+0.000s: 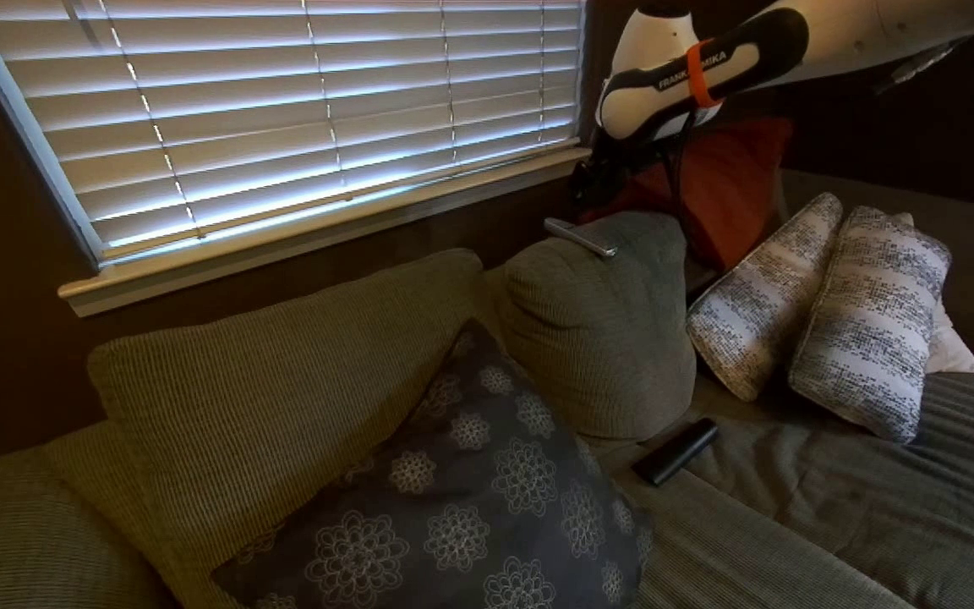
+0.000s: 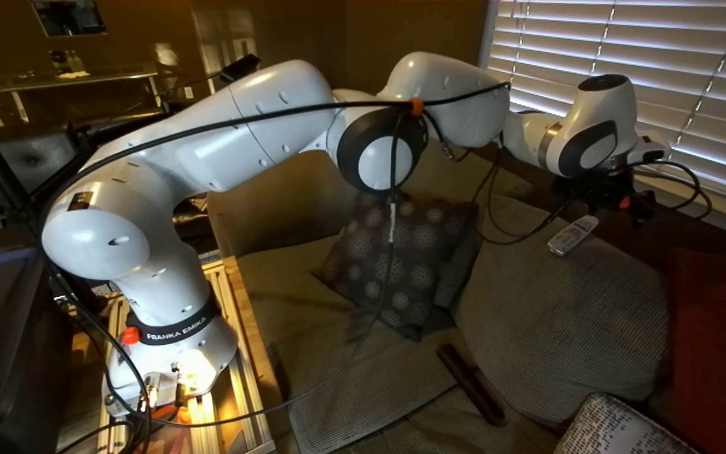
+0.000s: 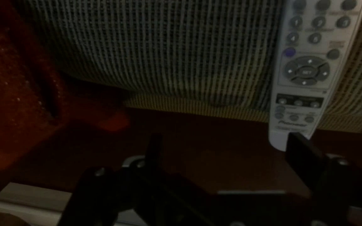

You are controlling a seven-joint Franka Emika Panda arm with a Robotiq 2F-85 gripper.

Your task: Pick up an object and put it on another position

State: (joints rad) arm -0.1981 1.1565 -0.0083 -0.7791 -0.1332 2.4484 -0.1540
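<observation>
In an exterior view, the silver Pioneer remote control lies across the top of the plump tan ribbed cushion, just right of centre in the upper half; its left end juts past the cushion's edge. The wrist view has the remote at upper right, button side to the camera, the lettered end lowest. The gripper comes in along the bottom of that view, its jaws spread wide and released. The finger at right overlaps the remote's lower end, though in such dim light I cannot tell whether they touch.

A black bar-shaped object rests on the couch seat at lower right. A grey flower-patterned pillow fills the bottom middle, an orange-red pillow shows at upper right, and window blinds take the upper left.
</observation>
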